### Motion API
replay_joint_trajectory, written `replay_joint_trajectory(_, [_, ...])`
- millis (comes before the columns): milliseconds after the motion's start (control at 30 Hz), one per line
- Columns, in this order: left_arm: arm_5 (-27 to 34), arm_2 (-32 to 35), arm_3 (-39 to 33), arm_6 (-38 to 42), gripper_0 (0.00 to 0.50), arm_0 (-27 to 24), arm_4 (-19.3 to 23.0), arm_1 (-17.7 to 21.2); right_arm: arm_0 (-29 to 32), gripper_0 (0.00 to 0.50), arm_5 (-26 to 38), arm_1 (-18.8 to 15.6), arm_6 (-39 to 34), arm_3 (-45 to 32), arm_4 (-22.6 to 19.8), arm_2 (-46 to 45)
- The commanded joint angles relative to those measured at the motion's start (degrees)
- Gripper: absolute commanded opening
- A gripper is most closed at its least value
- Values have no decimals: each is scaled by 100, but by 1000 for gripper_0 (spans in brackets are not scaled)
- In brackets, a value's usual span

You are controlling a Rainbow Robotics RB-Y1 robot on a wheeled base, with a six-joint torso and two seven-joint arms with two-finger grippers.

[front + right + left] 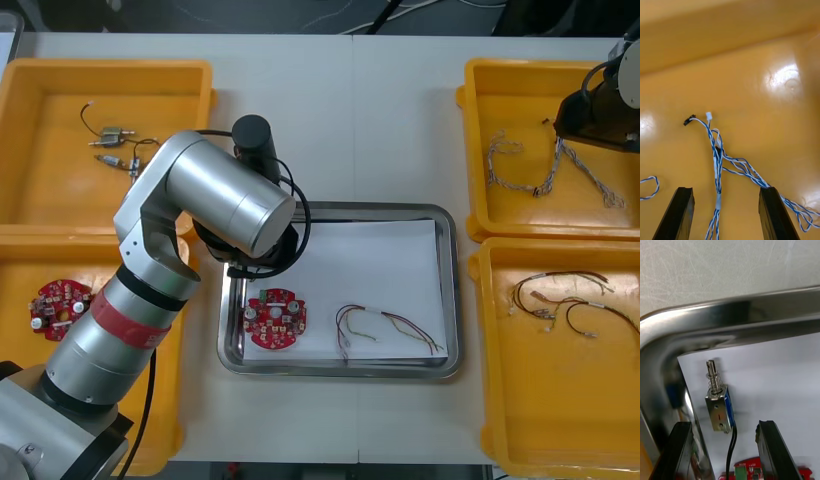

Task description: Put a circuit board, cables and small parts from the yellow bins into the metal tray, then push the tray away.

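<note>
Left arm, front view: over the left side of the metal tray, which holds a red circuit board and a red and yellow cable; right arm over the far yellow bin to the tray's right. Right wrist view: right gripper spread astride a blue and white cable. Left wrist view: left gripper spread astride a small metal part inside the tray's corner.

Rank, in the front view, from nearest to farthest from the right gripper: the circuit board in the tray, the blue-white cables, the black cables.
1. Blue-white cables, under the right gripper.
2. Black cables, neighbouring right bin.
3. Circuit board, tray's left end.
</note>
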Motion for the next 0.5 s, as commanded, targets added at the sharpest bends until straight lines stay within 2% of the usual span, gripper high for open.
replay_joint_trajectory(33, [411,159,-574,-422,500,11,245,-141,-296,500,232,-292,310,-48,-87,-180])
replay_joint_trajectory(167, [771,326,-891,-343,500,-112,517,-141,-288,500,355,-283,345,-4,-157,-180])
replay_joint_trajectory(333, [1004,581,-1322,-220,500,-305,816,-97,-323,500,240,-256,442,444,-544,-171])
replay_joint_trajectory(500, [1004,1108,-1664,-114,500,-595,1282,184,-560,500,232,-248,881,937,-623,-171])
